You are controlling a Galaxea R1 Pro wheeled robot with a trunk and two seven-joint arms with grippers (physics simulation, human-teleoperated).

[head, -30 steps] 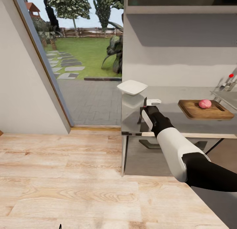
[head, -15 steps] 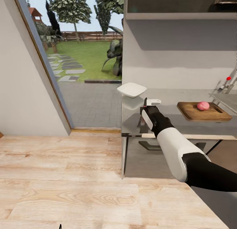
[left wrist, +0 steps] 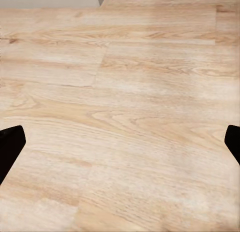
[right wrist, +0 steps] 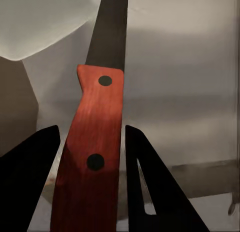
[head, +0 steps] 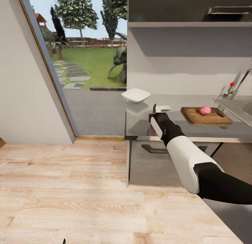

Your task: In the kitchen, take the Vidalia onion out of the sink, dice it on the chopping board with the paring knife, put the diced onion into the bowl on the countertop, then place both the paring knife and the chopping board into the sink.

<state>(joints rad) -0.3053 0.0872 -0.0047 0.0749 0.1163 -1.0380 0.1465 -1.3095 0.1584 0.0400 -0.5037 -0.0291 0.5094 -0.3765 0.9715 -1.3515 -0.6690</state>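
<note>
Nearest to me is pale, grainy wooden plank flooring (head: 70, 188). My left gripper (left wrist: 120, 142) hangs over those planks with its two black fingertips (left wrist: 10, 144) spread wide and nothing between them.

My right arm, a smooth white shell ending in a black wrist, reaches forward over the front edge of the countertop (head: 196, 130), a glossy grey, mirror-like slab above dark cabinets. My right gripper (head: 156, 114) is clamped on one paring knife (head: 154, 109): in the wrist camera its flat red handle (right wrist: 92, 152) (two dark rivets) sits tight between my two black fingers (right wrist: 30, 177), and the short dark blade (right wrist: 109, 27) tapers away from me, pointing up in the head camera.

Beyond the knife, at the counter's left end, stands one shallow white bowl (head: 135, 95) with a soft squarish rim. To the right lies one brown wooden chopping board (head: 205, 115), rounded at the corners, with one small, round pinkish-red Vidalia onion (head: 205, 110) resting on it. At the far right edge is the grey steel sink (head: 234, 109) with a chrome tap (head: 238, 84) and red knob.

Farthest, a glass doorway (head: 84, 61) shows lawn and trees.
</note>
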